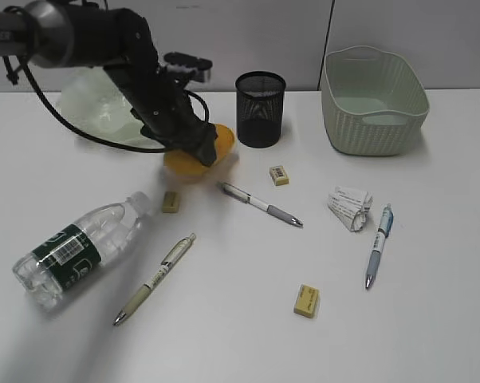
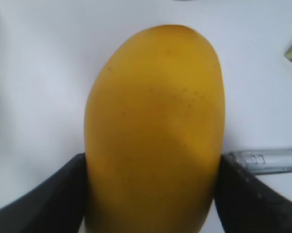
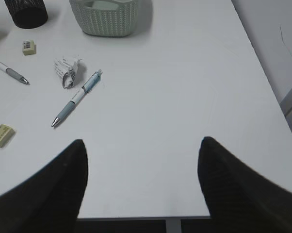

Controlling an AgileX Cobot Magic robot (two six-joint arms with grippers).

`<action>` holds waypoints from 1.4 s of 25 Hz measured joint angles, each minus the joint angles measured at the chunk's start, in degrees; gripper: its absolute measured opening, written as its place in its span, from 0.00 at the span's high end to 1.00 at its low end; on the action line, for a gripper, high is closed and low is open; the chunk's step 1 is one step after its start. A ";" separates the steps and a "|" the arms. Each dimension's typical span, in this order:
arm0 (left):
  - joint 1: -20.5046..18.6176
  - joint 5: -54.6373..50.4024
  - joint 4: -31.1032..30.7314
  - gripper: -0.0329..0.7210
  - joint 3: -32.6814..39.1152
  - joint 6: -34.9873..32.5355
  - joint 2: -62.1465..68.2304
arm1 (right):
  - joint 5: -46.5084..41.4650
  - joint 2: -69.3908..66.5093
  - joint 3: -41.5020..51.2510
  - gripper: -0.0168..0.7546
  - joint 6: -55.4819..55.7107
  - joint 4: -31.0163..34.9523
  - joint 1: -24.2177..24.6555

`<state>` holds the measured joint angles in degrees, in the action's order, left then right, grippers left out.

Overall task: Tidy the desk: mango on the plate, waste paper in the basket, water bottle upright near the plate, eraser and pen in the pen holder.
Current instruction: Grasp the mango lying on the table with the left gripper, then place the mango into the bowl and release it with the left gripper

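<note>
My left gripper (image 1: 202,152) is shut on the yellow-orange mango (image 1: 222,141), with both fingers against its sides in the left wrist view (image 2: 153,136). It is just right of the wavy pale green plate (image 1: 87,105). The water bottle (image 1: 79,249) lies on its side at front left. The waste paper (image 1: 350,207) lies right of centre and also shows in the right wrist view (image 3: 66,72). The black mesh pen holder (image 1: 260,109) and the basket (image 1: 375,100) stand at the back. My right gripper (image 3: 141,145) is open and empty over the desk's front right edge.
Three pens lie on the white desk (image 1: 240,343): one in the middle (image 1: 260,204), one at front left (image 1: 155,278), one at right (image 1: 378,245). Three erasers (image 1: 171,201) lie near the pen holder (image 1: 280,175), near the bottle and at the front (image 1: 306,300).
</note>
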<state>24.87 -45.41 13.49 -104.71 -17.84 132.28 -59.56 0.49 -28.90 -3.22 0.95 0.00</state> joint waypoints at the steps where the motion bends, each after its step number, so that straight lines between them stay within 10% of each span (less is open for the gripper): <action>1: 0.00 -0.82 -0.39 0.20 0.00 0.00 -1.05 | 0.00 0.00 0.00 0.25 0.00 0.00 0.00; 22: -15.64 14.23 -0.34 0.20 -0.06 2.37 -8.88 | 0.00 0.00 0.00 0.25 0.00 0.00 0.00; 35: -16.31 23.25 5.94 0.05 -0.06 2.41 -1.26 | 0.00 0.00 0.00 0.25 0.00 0.00 0.00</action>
<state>8.56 -22.17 19.43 -104.77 -15.44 131.02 -59.56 0.49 -28.90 -3.22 0.95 0.00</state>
